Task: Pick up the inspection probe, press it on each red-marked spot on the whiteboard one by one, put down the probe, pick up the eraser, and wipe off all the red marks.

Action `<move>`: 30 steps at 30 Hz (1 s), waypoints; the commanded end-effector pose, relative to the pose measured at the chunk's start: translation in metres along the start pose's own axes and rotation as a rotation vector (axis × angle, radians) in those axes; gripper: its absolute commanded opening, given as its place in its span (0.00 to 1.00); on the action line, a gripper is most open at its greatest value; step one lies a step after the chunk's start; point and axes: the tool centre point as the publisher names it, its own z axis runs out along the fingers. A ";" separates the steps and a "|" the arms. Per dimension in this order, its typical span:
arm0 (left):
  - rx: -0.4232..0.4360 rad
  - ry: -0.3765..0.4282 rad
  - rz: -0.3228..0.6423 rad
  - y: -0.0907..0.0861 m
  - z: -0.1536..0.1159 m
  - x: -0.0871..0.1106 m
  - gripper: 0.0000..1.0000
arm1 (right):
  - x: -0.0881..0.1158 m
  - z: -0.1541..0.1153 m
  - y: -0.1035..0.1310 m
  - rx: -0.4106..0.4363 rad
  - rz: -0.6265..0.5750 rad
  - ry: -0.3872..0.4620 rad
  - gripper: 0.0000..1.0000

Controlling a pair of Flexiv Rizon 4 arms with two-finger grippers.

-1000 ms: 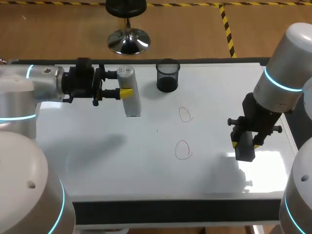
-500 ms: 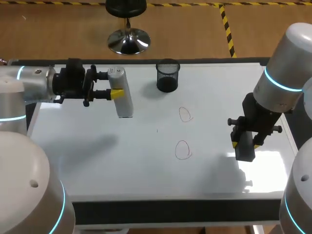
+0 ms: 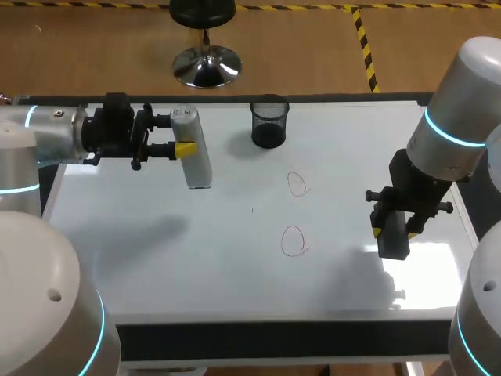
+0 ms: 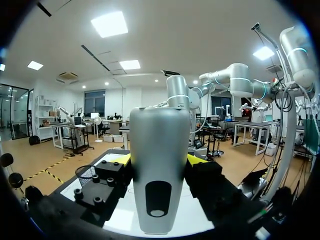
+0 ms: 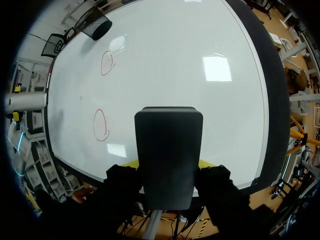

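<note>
Your left end effector [image 3: 182, 135] clamps the probe [image 3: 196, 163], upper left of frame. It has slid left, away from both red marks [image 3: 294, 241] at centre, and now holds. Right end effector [image 3: 391, 229] clamps the eraser [image 3: 393, 244], right side, unmoved. Probing looks finished: you keep holding the probe in place.

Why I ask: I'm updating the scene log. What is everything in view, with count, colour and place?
whiteboard: one, white, covering the table.
red marks: two, red outlines, mid-board; the second lies nearer the front edge.
mesh cup: one, black, at the far edge.
probe: one, silver, held over the far left.
eraser: one, black, held over the right side.
left end effector: black, yellow tips, shut on the probe.
right end effector: same colours, shut on the eraser.
</note>
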 end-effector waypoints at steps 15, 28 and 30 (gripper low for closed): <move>0.000 0.002 0.000 -0.001 0.000 -0.001 0.00 | -0.002 -0.001 -0.001 -0.002 -0.001 0.003 0.00; 0.000 0.002 0.000 -0.001 0.000 -0.001 0.00 | 0.020 -0.003 0.000 -0.007 0.066 -0.074 0.00; 0.000 0.002 0.000 -0.001 0.000 -0.001 0.00 | 0.023 -0.002 0.003 -0.002 0.073 -0.083 0.00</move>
